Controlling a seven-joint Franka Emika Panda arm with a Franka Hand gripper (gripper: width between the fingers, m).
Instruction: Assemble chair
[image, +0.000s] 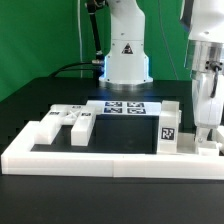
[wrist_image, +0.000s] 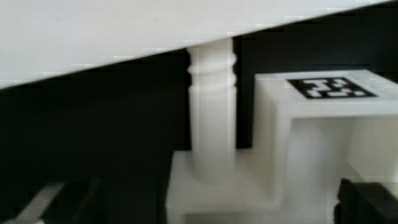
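Observation:
The chair lies in loose matte white parts. In the exterior view a group of blocky pieces (image: 62, 124) sits at the left and a tagged upright block (image: 168, 131) at the right. My gripper (image: 206, 122) hangs over further white pieces (image: 205, 140) at the far right. In the wrist view a slim turned rod (wrist_image: 210, 100) stands beside a tagged block (wrist_image: 324, 92). My gripper (wrist_image: 203, 202) is open, its dark fingertips (wrist_image: 39, 205) wide apart. A white part (wrist_image: 240, 185) lies between them, with a dark gap on one side.
A long low white border rail (image: 110, 160) runs along the table's front and wraps round the exterior view's left. The marker board (image: 125, 108) lies flat in front of the robot's base (image: 125, 60). A broad white surface (wrist_image: 107, 30) crosses the wrist view's upper left in front of the rod.

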